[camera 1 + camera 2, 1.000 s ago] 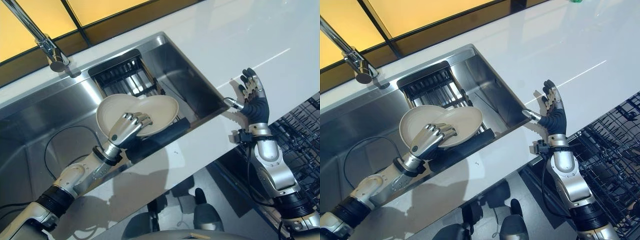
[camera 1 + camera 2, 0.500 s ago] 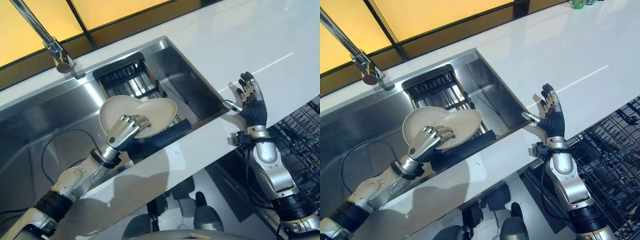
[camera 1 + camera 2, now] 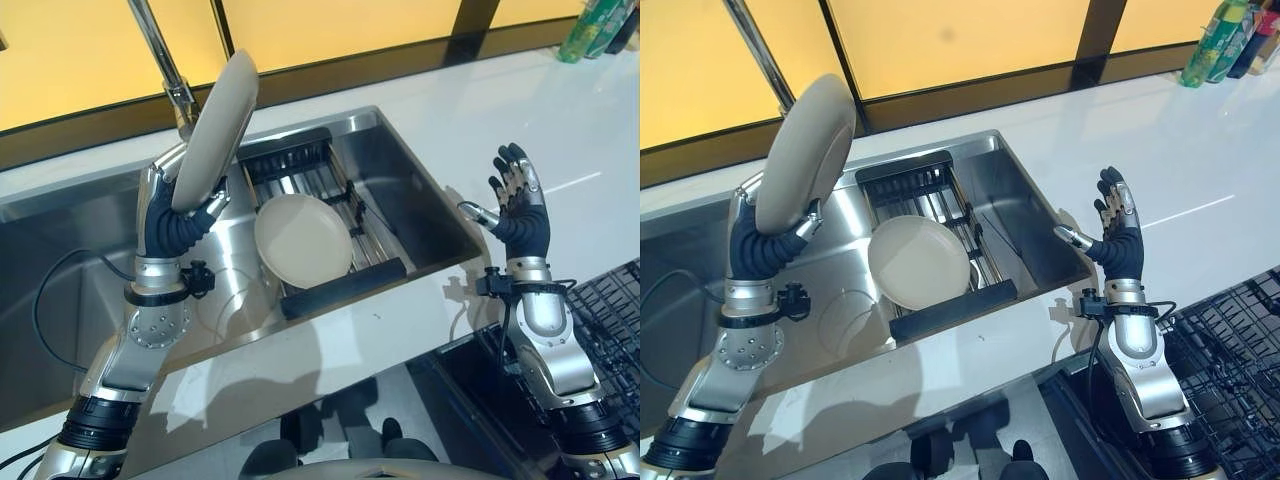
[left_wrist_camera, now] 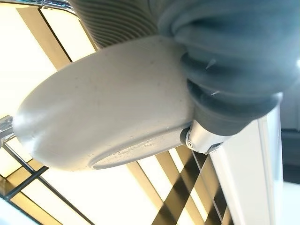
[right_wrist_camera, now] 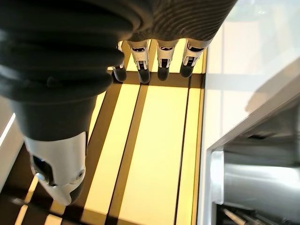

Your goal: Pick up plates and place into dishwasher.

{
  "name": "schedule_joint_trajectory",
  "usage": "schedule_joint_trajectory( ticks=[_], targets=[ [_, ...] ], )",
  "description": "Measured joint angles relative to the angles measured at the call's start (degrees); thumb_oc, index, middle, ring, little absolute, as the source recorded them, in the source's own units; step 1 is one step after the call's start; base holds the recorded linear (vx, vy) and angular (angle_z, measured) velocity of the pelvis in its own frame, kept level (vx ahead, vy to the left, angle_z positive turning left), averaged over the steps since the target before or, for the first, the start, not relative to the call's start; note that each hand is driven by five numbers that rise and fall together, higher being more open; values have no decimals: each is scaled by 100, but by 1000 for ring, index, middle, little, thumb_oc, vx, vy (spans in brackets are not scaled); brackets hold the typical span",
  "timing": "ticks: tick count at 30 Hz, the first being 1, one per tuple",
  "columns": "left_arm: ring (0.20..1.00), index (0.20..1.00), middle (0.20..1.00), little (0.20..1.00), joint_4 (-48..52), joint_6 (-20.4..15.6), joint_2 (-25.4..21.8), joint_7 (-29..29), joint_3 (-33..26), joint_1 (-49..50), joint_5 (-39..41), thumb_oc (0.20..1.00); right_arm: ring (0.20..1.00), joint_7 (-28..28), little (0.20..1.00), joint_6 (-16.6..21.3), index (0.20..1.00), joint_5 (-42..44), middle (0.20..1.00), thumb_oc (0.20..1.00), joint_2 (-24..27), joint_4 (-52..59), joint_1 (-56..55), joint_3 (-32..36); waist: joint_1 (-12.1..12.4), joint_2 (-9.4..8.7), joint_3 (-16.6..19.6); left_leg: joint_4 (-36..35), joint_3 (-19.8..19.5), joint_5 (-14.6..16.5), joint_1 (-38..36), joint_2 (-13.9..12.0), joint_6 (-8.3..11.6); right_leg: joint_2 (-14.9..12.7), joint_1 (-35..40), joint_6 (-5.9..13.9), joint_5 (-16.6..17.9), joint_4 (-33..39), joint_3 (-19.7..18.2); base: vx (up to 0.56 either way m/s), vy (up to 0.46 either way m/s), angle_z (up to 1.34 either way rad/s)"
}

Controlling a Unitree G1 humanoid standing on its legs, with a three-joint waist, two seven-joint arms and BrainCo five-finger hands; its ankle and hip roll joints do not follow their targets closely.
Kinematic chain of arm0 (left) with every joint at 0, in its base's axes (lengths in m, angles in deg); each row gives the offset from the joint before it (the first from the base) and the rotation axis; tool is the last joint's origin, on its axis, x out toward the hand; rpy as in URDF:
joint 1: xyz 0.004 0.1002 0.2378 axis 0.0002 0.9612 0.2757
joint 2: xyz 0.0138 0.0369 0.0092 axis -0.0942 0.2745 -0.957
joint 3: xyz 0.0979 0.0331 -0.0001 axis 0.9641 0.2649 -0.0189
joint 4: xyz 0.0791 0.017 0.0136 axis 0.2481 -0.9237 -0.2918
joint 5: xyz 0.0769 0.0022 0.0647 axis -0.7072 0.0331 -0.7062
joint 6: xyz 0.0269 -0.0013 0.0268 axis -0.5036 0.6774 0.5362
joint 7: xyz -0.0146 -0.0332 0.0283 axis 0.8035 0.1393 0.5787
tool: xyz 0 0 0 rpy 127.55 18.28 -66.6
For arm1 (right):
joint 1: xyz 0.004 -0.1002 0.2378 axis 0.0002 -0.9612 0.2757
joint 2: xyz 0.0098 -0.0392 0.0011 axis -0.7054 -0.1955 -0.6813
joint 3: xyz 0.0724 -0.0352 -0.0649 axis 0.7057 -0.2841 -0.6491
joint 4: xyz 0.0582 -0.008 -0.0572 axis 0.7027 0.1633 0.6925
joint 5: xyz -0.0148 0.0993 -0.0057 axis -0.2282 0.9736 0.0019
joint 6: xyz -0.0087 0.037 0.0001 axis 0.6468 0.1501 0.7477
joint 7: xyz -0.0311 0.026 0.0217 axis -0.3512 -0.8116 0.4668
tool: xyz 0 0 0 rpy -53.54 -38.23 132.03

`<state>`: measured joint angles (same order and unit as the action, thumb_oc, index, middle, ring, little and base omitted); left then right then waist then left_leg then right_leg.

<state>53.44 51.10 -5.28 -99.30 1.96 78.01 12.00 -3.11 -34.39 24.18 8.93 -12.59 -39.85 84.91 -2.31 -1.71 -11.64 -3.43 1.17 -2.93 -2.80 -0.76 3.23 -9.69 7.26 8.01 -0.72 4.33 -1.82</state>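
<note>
- Left hand has one plate clamped by its lower edge, thumb and fingers curled round it. Plate is held up on edge, high over the sink, close to the tap.
- 2nd plate lies in the sink, leaning on the dark rack w/ a black bar along its near side. Nothing is touching it.
- Right hand is raised over the white bench, palm open, fingers spread & straight, holding nothing.
- Dishwasher basket shows at lower right, below bench edge, pulled out; the part in view has no plates in it.
- Progress, as judged: pick-up of plate 1 done, placing not yet. Held plate is well apart from the basket, w/ the sink and the right arm between them.
- Left to do: carry or pass plate 1 across to the basket, slot it in, then fetch plate 2 from the sink. Roughly a quarter through.
</note>
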Motion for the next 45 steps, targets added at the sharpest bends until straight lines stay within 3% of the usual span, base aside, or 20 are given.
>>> schedule_joint_trajectory(
  ticks=[5,9,12,17,21,26,32,36,39,45],
  targets=[
    [200,200,200,200,9,-2,0,559,2,-92,653,200,1000,519,1000,1,1000,-50,1000,1000,124,107,268,-5,7,-8,157,-34,-14,-4,-66,2,5,3,64,0,0,19,27,0,0,0],
    [200,200,200,200,9,2,-2,1436,17,-160,1286,200,1000,956,1000,17,1000,-22,1000,1000,327,204,569,-13,15,-23,222,-44,-60,-17,-79,0,17,12,106,-6,4,43,73,-22,-8,5],
    [200,200,200,200,14,198,-28,2710,241,-207,2402,200,1000,1313,1000,17,1000,195,1000,1000,413,241,799,-167,22,-25,226,-65,-91,-21,-158,2,20,13,203,-9,6,76,84,-30,12,5],
    [200,200,200,200,19,874,-326,4832,1076,-447,4021,200,1000,1743,1000,16,1000,376,1000,1000,438,244,1136,-600,12,-15,254,-124,-67,-27,-259,0,22,15,262,-9,5,79,74,0,21,-3],
    [200,200,200,200,28,1194,-560,5921,1349,-612,4905,200,1000,1906,1000,19,1000,535,1000,1000,449,244,1162,-687,4,-3,330,-149,-9,-29,-292,-6,18,9,253,-9,5,79,45,6,28,-7],
    [200,200,200,200,75,1502,-580,6480,1373,-691,5315,200,1000,2046,1000,29,1000,661,1000,1000,455,244,1161,-692,-39,33,366,-153,45,-28,-342,-7,18,13,262,-12,8,77,-27,4,11,-7],
    [200,200,200,200,74,1602,-606,6691,1372,-696,5316,200,1000,2475,1000,-16,1000,1076,1000,1000,629,245,1161,-817,-57,99,456,-154,54,-28,-353,-9,18,22,266,-17,12,76,-60,0,0,0],
    [200,200,200,200,74,1614,-775,6867,1377,-695,5316,200,1000,3789,1000,-665,1000,1853,1000,1000,755,280,1161,-960,-50,98,465,-154,51,-29,-355,-36,20,37,271,-26,18,76,-49,0,0,0],
    [200,200,200,200,75,1613,-931,7053,1395,-702,5327,200,1000,4741,1000,-1161,1000,2424,1000,1000,1433,527,1164,-1259,13,72,480,-154,24,-30,-353,-40,22,39,287,-26,17,79,0,10,-29,5],
    [200,200,200,200,74,1613,-1051,7076,1449,-701,5464,200,1000,5150,1000,-1786,1000,3138,1000,1000,1511,512,1191,-1259,22,-34,545,-154,-6,-34,-353,-48,30,48,305,-28,16,79,51,-6,-15,3]
  ],
)
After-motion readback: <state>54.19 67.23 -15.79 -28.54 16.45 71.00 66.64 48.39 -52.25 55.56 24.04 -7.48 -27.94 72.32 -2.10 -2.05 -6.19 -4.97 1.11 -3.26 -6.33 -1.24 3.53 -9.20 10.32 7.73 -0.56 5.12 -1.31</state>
